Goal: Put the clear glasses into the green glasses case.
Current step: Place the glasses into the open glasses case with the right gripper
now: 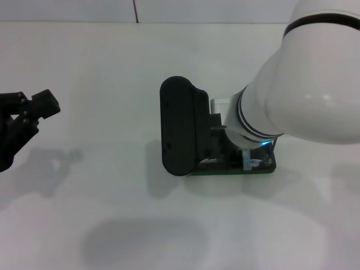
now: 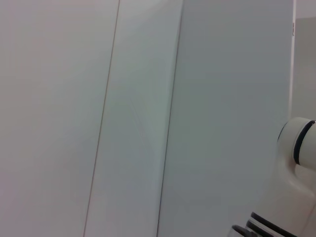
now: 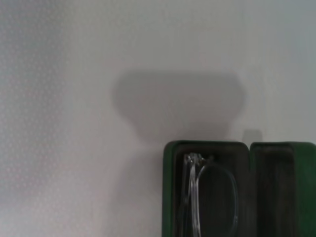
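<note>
The green glasses case [image 3: 170,192] lies open on the white table, its two halves side by side. The clear glasses [image 3: 193,197] lie folded inside one half; the other half [image 3: 276,192] holds nothing that shows. In the head view only the case's near edge [image 1: 233,170] peeks out from under my right arm. My right gripper [image 1: 222,149] hangs directly over the case, behind a black rounded housing [image 1: 180,126] on the wrist. My left gripper [image 1: 27,102] is parked nearly closed at the far left, well away from the case.
My white right forearm [image 1: 304,84] fills the right side of the head view. The table's far edge and a wall seam [image 1: 135,11] run along the back. Bare tabletop [image 1: 101,84] lies between the two arms.
</note>
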`<action>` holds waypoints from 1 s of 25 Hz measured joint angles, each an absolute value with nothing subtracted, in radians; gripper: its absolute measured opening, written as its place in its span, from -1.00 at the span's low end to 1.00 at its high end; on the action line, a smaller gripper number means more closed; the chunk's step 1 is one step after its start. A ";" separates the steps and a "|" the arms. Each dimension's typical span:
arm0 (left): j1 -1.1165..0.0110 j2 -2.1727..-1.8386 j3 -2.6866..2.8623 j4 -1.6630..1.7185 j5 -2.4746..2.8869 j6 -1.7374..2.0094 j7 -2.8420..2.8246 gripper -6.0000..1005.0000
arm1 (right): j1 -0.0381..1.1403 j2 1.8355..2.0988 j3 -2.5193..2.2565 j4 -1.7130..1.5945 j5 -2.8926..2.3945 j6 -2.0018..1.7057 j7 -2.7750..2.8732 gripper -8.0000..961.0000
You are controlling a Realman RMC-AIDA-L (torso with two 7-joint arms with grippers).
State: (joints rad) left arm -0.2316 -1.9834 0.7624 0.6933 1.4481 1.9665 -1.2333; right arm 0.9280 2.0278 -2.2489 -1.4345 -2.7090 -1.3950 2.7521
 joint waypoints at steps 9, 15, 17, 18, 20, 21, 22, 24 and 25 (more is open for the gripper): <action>-0.227 -1.980 0.762 0.694 1.438 1.968 -1.235 -0.88 | 0.902 2.028 -2.249 -1.506 -2.690 -1.411 2.747 -0.71; -0.233 -1.973 0.762 0.699 1.412 1.971 -1.247 -0.88 | 0.849 2.028 -2.240 -1.588 -2.691 -1.425 2.745 -0.70; -0.236 -1.970 0.762 0.701 1.401 1.972 -1.255 -0.88 | 0.820 2.028 -2.225 -1.634 -2.693 -1.427 2.741 -0.70; -0.238 -1.968 0.762 0.701 1.396 1.972 -1.259 -0.88 | 0.820 2.028 -2.225 -1.634 -2.693 -1.427 2.741 -0.70; -0.247 -1.964 0.762 0.702 1.389 1.973 -1.270 -0.88 | 0.760 2.028 -2.172 -1.721 -2.684 -1.440 2.722 -0.70; -0.253 -1.962 0.762 0.702 1.386 1.973 -1.273 -0.88 | 0.730 2.028 -2.144 -1.762 -2.677 -1.444 2.709 -0.70; -0.257 -1.960 0.762 0.702 1.386 1.973 -1.275 -0.88 | 0.697 2.028 -2.114 -1.803 -2.669 -1.450 2.691 -0.70; -0.268 -1.957 0.762 0.702 1.381 1.973 -1.280 -0.88 | 0.631 2.027 -2.047 -1.876 -2.643 -1.454 2.653 -0.70; -0.272 -1.955 0.762 0.702 1.378 1.972 -1.283 -0.88 | 0.595 2.026 -2.007 -1.914 -2.625 -1.454 2.631 -0.70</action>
State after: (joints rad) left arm -0.2722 -1.9552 0.7624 0.7021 1.3780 1.9724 -1.2831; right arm 0.5947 2.0260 -2.0067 -1.9138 -2.6254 -1.4541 2.6312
